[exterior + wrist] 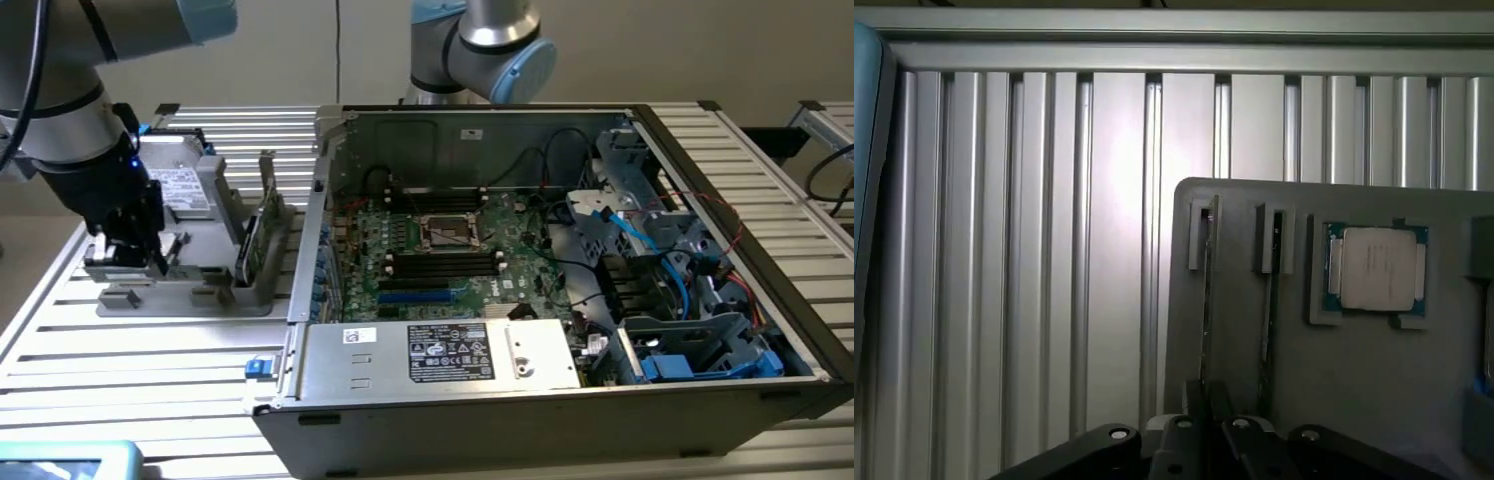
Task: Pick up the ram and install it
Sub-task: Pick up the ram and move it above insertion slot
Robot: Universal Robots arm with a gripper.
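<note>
With the ram [1206, 290] standing on edge in the grey tray [1374, 400] on the desk [1054, 260], we centre our gripper [1206, 425], now shut, squarely along its thin edge, clear of the neighbouring stick [1270, 290].

Power supply label [451, 353]: lower centre of the exterior view; white print and symbols, none legible.
Case wall sticker [471, 133]: upper centre; unreadable.
Processor lid [1377, 266]: faint print, unreadable.

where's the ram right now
The ram stands on edge in the grey tray at the exterior view's left, outside the case. It is two slots from the processor, in line with the claw.
</note>
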